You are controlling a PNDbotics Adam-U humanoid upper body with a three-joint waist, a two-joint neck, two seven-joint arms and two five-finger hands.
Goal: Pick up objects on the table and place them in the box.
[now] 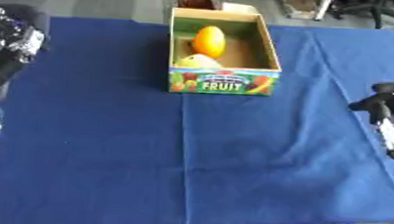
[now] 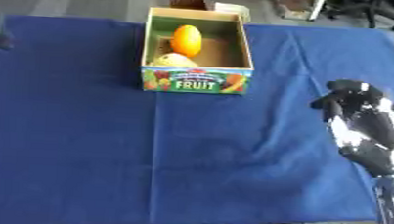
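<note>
Left eye view: nearest lay the bare blue cloth-covered worktop (image 1: 189,157), no loose objects showing on it. The left robot hand (image 1: 12,36) sat at the left edge, dark and blurred; whether its fingers were curled or straight, I could not tell. At the far side stood the open cardboard box printed "FRUIT" (image 1: 224,82), holding an orange oval fruit (image 1: 209,41) and a pale yellow-green rounded fruit (image 1: 199,61) near its front wall.

Right eye view: the right robot hand (image 2: 347,101) hung well right of the box, holding nothing; finger state unclear. Judged task near done; best to confirm nothing remains before withdrawing.
</note>
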